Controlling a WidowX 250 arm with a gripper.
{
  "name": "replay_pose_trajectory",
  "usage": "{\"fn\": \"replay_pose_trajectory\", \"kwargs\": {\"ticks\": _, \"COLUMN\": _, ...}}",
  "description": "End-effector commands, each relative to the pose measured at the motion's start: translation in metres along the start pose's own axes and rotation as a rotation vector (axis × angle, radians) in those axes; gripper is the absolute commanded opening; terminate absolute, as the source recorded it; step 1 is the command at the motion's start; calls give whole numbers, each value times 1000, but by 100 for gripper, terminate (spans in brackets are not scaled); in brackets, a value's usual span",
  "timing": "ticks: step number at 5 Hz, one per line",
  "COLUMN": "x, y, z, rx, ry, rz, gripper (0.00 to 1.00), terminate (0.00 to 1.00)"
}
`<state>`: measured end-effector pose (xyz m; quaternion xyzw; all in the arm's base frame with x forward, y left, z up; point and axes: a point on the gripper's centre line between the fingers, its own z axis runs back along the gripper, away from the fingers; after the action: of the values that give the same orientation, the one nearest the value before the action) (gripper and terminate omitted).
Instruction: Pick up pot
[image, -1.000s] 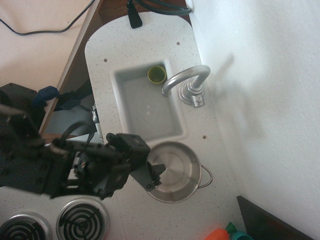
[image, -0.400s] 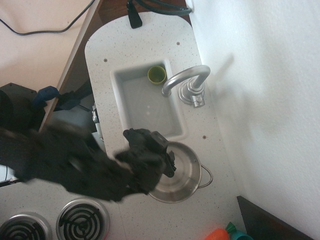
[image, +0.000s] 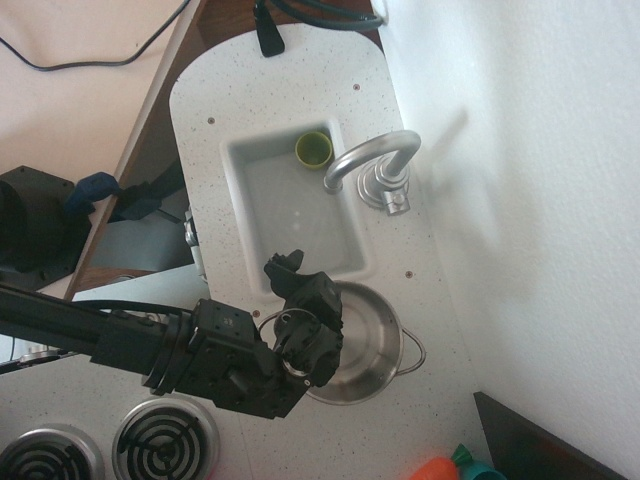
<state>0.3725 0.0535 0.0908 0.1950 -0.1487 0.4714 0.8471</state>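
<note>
The round shiny stainless-steel pot (image: 365, 345) stands upright on the white speckled countertop (image: 280, 85), just beside the near corner of the grey rectangular sink basin (image: 300, 215). The black robot gripper (image: 312, 320) sits over the pot's left rim, covering it. Finger opening and any grasp cannot be determined. A small yellow-green cup (image: 313, 149) rests in the basin's far corner, beside the curved metal faucet (image: 372, 165).

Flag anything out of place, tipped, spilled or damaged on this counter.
Nothing stands out. The pot sits upright beside the sink, the green cup stands upright in the sink's far corner, and no spill shows. The end effector covers the pot's left rim.
</note>
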Motion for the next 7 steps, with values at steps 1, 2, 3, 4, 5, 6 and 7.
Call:
{"fn": "replay_pose_trajectory", "kwargs": {"ticks": 1, "x": 6, "y": -1, "z": 10, "rx": -65, "ry": 10, "rz": 16, "gripper": 100, "terminate": 0}}
{"fn": "replay_pose_trajectory", "kwargs": {"ticks": 2, "x": 1, "y": -2, "z": 13, "rx": -160, "ry": 27, "rz": 44, "gripper": 100, "terminate": 0}}
{"fn": "replay_pose_trajectory", "kwargs": {"ticks": 3, "x": -5, "y": -4, "z": 15, "rx": -194, "ry": 37, "rz": 49, "gripper": 100, "terminate": 0}}
{"fn": "replay_pose_trajectory", "kwargs": {"ticks": 4, "x": -6, "y": -4, "z": 17, "rx": -216, "ry": 30, "rz": 60, "gripper": 100, "terminate": 0}}
{"fn": "replay_pose_trajectory", "kwargs": {"ticks": 5, "x": -9, "y": -6, "z": 22, "rx": -248, "ry": 12, "rz": 48, "gripper": 100, "terminate": 0}}
{"fn": "replay_pose_trajectory", "kwargs": {"ticks": 6, "x": -14, "y": -5, "z": 22, "rx": -255, "ry": 18, "rz": 42, "gripper": 100, "terminate": 0}}
{"fn": "replay_pose_trajectory", "kwargs": {"ticks": 7, "x": -40, "y": 8, "z": 20, "rx": -251, "ry": 32, "rz": -14, "gripper": 100, "terminate": 0}}
